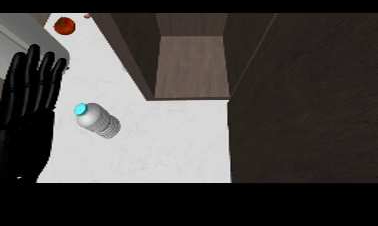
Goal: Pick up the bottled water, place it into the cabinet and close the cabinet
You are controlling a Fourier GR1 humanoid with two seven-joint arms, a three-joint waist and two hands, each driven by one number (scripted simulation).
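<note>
on the white counter (177,145), a clear plastic water bottle with a blue cap (97,120) stood just right of the open left hand (29,105), fingers straight. the dark wooden cabinet (192,65) stood open beyond; a red tomato (65,25) sat far back.

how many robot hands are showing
1. The left robot hand rests open, fingers up, at the view's left edge, beside the bottle. The right one is out of view.

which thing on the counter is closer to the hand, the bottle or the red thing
The bottled water, with its blue cap, stands just right of the left hand. The red object sits farther off, at the counter's back.
</note>
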